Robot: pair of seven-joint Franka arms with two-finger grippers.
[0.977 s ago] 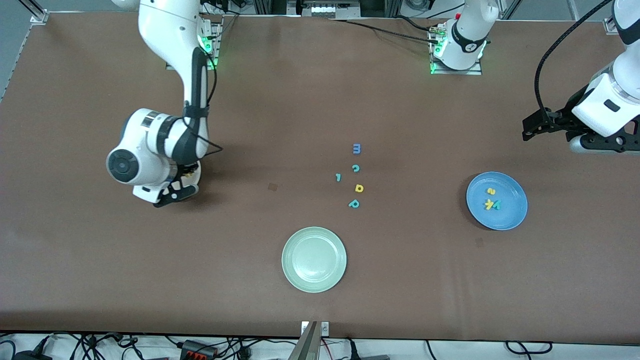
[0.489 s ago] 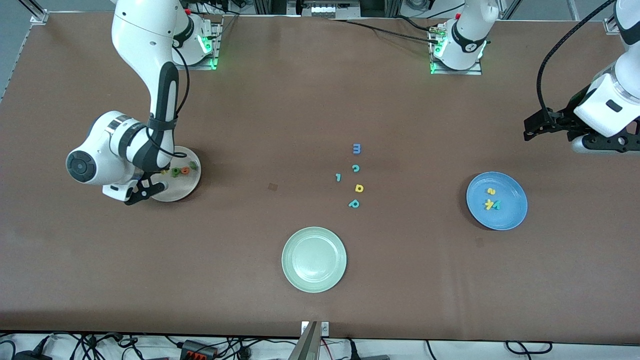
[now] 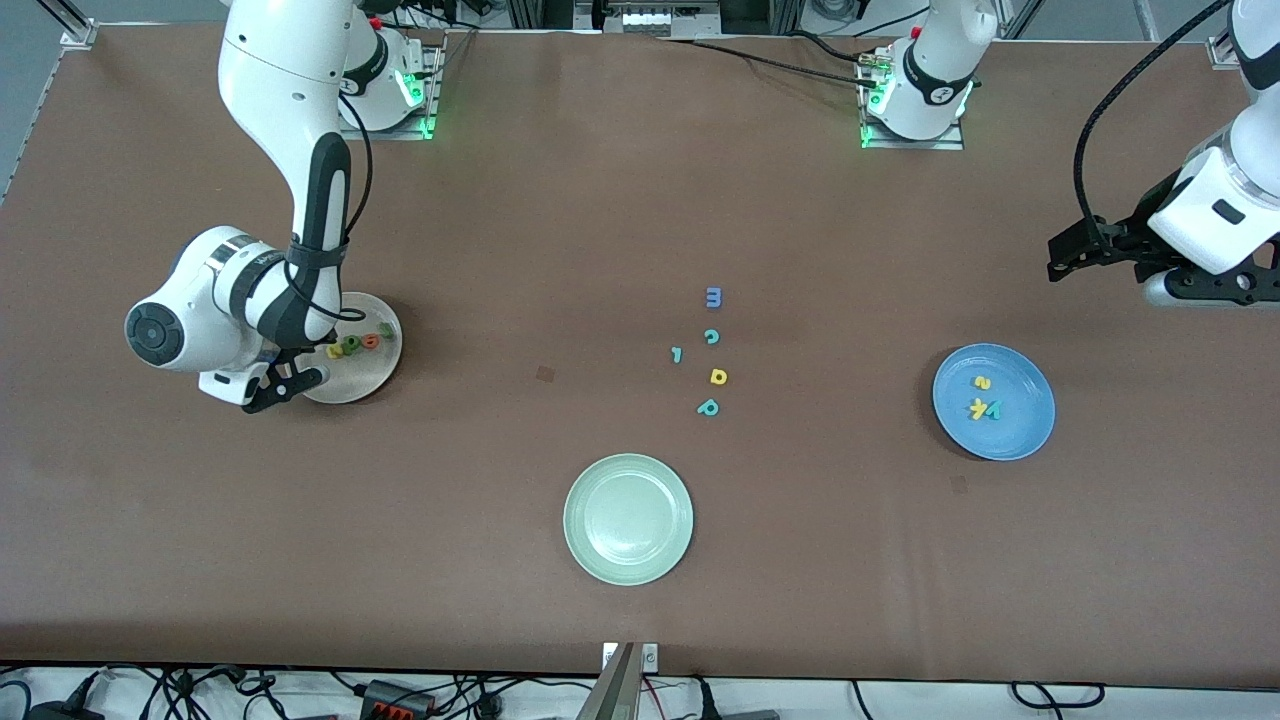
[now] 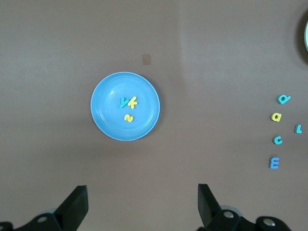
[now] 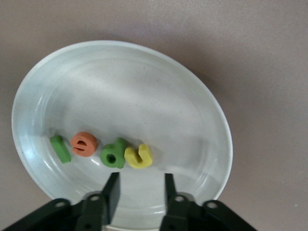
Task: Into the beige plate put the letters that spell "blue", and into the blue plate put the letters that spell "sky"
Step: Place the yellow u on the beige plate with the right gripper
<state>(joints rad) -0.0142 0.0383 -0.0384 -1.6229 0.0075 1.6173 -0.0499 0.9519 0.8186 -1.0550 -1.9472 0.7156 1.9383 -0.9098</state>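
Four letters in beige plate (image 5: 202,120) under empty, parted right tool (image 5: 139,190); three in blue plate (image 4: 103,122); left tool (image 4: 142,204) wide apart

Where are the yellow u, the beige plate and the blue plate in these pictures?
yellow u (image 5: 138,156): right wrist view, on its curved base.
beige plate (image 5: 144,96): right wrist view, on its bare inner floor.
blue plate (image 4: 108,120): left wrist view, on its bare inner surface.
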